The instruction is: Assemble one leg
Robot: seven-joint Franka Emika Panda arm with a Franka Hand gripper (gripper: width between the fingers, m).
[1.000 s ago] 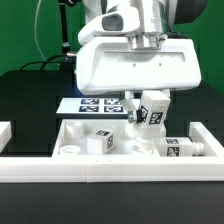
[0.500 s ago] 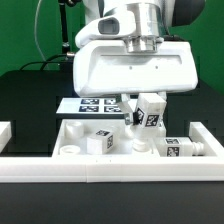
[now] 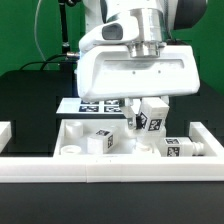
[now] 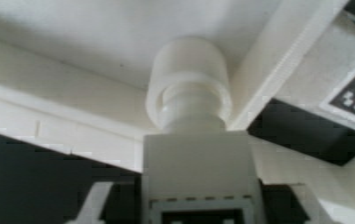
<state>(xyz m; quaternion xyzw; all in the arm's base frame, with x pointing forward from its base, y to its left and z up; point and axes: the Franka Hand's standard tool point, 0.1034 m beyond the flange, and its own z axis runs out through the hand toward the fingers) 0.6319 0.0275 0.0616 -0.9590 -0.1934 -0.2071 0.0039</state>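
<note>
My gripper [image 3: 141,116] is shut on a leg [image 3: 151,120], a white blocky post with black-and-white tags, and holds it tilted just above the large white panel [image 3: 76,130]. In the wrist view the held leg [image 4: 192,110] runs out from between the fingers [image 4: 106,203], its rounded narrower peg end pointing away over the white surface. One more leg lies on the panel, at the middle, and another on the table beside it, on its side toward the exterior view's right.
The marker board [image 3: 95,104] lies behind the panel, and a leg's tag shows in the wrist view [image 4: 350,90]. A low white wall [image 3: 110,170] runs along the front, with a white block [image 3: 5,131] at the exterior view's left.
The gripper has come down a little with the leg, closer to the panel. The loose legs have not moved.
</note>
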